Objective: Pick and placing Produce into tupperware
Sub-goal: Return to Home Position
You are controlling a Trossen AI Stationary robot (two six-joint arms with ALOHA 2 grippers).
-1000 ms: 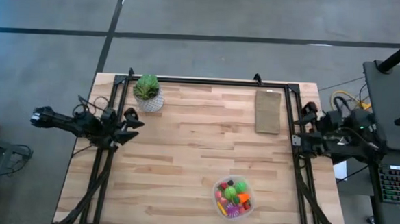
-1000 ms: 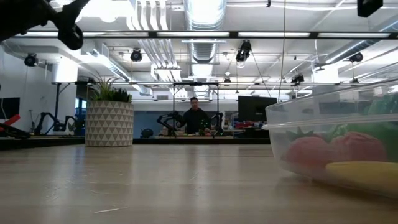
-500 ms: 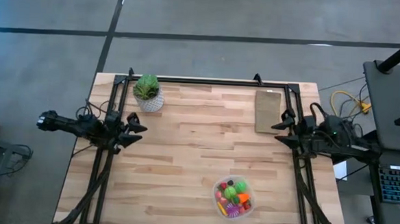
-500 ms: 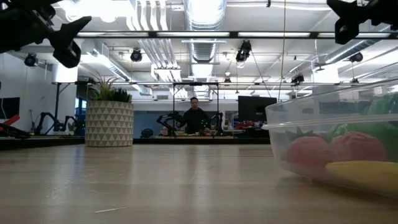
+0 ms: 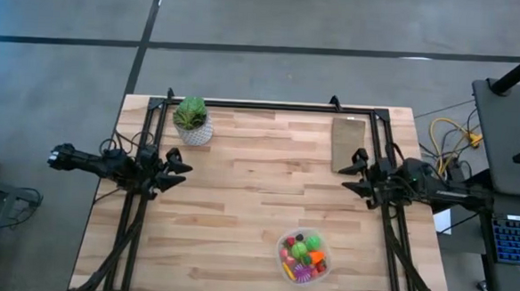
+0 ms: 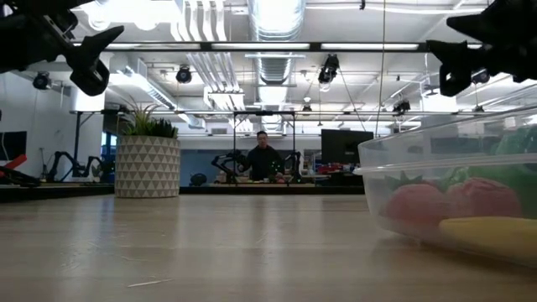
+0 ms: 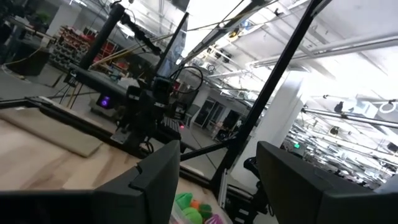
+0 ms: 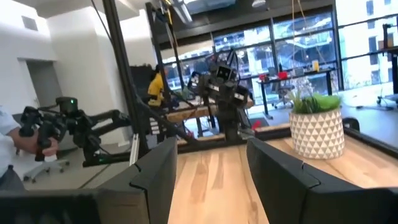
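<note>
One clear, round tupperware (image 5: 280, 252) sits by the table's (image 5: 238, 216) front edge, heaped with bright produce (image 5: 304, 252) too crowded to count. Farther back, left gripper (image 5: 180, 170) and right gripper (image 5: 351, 171) hover, fingers parted. Beyond: one plant (image 5: 192, 120), one tan board (image 5: 348, 145).

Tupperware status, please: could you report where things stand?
Left pincer open, left table edge; right pincer open, right edge. Produce inside tupperware. Potted plant, tan board well apart.

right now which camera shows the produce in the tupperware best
The high view: it looks straight down into the tupperware, so the whole produce pile shows. The low view catches only a few pieces through the wall; the left wrist view a small glimpse; the right wrist view none.
</note>
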